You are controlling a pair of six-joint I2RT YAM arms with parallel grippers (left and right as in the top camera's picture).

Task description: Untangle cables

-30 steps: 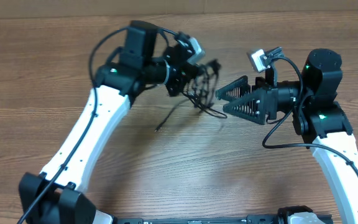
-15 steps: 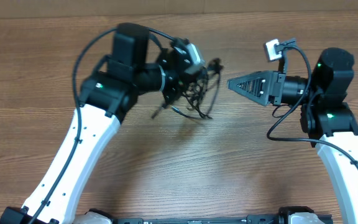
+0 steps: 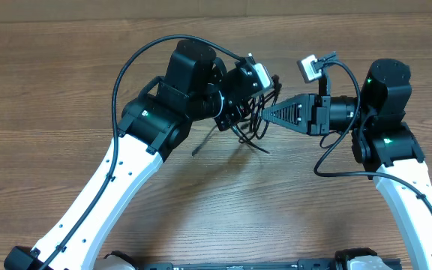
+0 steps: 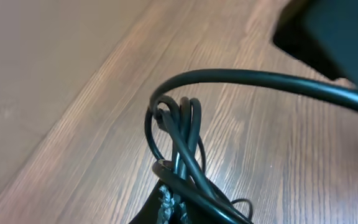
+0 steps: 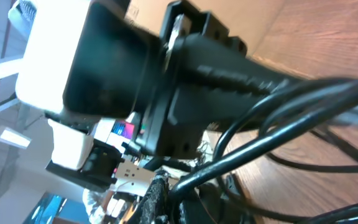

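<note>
The cables are a small tangle of thin black cords hanging above the wooden table between the two arms. My left gripper is shut on the bundle from the left. In the left wrist view the looped cables rise out of that gripper's closed jaws. My right gripper comes in from the right, shut, with its tip in the tangle. In the right wrist view one cable strand runs across its closed jaws and is pinched there. A loose strand end trails down to the left.
In the right wrist view the left arm's wrist and camera fill the space just ahead of my right gripper. Thick arm wiring loops above the left arm and more hangs under the right one.
The right gripper, wide open a second ago, has shut at the tangle. The left arm has shifted right, carrying the bundle with it.
</note>
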